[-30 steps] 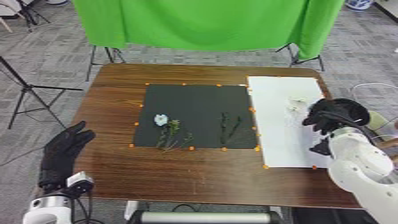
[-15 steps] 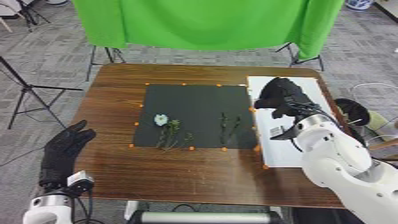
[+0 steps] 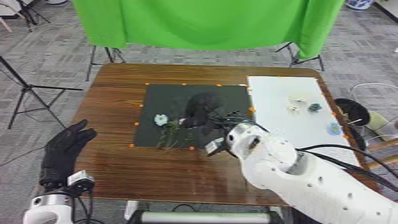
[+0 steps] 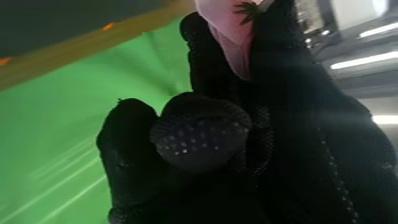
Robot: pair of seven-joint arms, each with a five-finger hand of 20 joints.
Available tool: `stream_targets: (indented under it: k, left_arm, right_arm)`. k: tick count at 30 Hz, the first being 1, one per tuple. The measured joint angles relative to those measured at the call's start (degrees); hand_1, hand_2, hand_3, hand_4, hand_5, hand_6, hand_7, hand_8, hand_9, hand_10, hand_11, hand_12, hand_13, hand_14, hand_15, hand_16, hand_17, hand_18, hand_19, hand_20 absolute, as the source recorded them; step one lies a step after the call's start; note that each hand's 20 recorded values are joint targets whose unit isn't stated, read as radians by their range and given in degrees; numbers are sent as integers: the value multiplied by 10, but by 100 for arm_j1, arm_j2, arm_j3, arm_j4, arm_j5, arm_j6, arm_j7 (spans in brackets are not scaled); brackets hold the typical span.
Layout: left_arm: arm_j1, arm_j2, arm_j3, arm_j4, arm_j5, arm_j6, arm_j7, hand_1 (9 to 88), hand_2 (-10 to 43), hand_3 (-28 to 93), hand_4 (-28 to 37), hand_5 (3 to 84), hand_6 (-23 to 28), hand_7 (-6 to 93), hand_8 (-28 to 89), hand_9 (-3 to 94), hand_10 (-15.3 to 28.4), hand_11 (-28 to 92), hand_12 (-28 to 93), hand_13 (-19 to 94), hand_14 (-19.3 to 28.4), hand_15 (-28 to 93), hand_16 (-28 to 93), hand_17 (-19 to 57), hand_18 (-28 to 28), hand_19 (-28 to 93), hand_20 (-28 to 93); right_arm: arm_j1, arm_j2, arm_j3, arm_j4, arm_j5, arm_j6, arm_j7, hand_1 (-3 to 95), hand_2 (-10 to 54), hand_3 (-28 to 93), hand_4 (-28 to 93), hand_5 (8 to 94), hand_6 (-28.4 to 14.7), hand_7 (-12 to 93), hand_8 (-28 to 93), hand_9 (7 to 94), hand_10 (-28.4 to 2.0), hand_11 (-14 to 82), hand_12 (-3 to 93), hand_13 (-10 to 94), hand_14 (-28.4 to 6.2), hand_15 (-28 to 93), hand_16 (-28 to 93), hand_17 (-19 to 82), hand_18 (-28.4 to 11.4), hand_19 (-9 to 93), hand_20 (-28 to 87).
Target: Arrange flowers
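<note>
My right hand is over the dark mat, right of a pale blue-white flower and green stems. In the right wrist view, a pink flower with a small green leafy part is pinched between the fingers of the right hand. Cream flowers, a blue-green flower and a light blue piece lie on the white sheet. The left hand rests open at the table's left edge.
Orange markers line the mat on the brown table. A black bin stands beyond the right edge, and a green cloth hangs behind. The right forearm crosses the front right of the table.
My right hand has swung left from the white sheet to over the dark mat, covering part of it and uncovering flowers on the sheet. The left hand has stayed nearly still.
</note>
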Motion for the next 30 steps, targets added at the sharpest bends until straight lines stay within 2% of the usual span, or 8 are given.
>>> stream_targets:
  k: [12,20,30]
  left_arm:
    - [-1,-8,4,3,-4,2,7,231,-95,738,-259,509,1,186,-86,520,125,219,138,409,156,208,-1,80,108,93,188]
    - [-56,-14,75,38,-5,-2,3,231,-95,738,-258,508,0,187,-87,520,126,219,138,410,156,209,-1,80,108,93,188]
    - [-158,-5,108,67,-4,-4,-13,231,-95,738,-259,508,1,186,-86,520,125,219,138,409,156,209,-1,80,108,92,188]
  right_arm:
    - [294,-761,-441,383,130,-81,-55,613,-95,642,-212,783,30,238,-2,892,-91,29,302,937,-8,604,304,663,-121,932,558]
    - [467,-1189,-911,1048,22,-19,-119,610,-95,641,-221,787,36,234,-11,885,-85,24,274,937,-7,619,287,671,-118,932,567]
    - [504,-1227,-1093,1350,-576,-88,-97,609,-95,640,-222,784,40,239,-14,881,-84,26,273,937,-7,624,280,671,-120,932,575]
